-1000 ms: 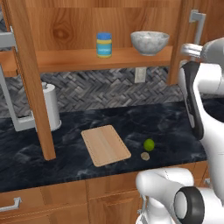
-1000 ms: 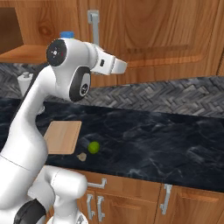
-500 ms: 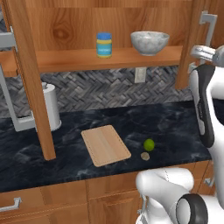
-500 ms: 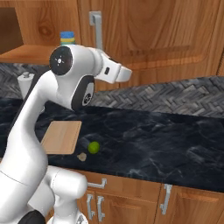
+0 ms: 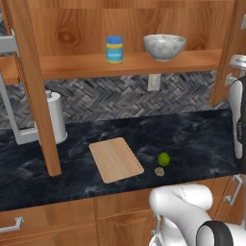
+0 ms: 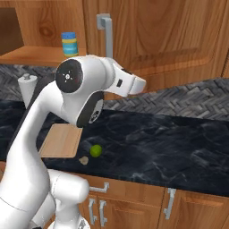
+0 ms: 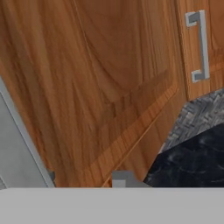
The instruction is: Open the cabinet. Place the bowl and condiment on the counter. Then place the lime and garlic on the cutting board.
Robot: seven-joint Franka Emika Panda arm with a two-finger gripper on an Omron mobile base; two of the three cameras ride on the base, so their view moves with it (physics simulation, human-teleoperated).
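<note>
Wooden cabinet (image 5: 144,29) stands open, bowl (image 5: 164,46) shelved; fingers' state cannot be told

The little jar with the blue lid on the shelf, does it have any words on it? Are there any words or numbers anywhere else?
Condiment jar: it has a light blue label band, but any print on it is too small and blurred to read.
Nothing else carries readable words, numbers or signs: not the bowl, the cabinet or the cutting board.

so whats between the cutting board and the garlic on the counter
Nothing; in the left base view, bare counter separates cutting board from garlic.
</note>
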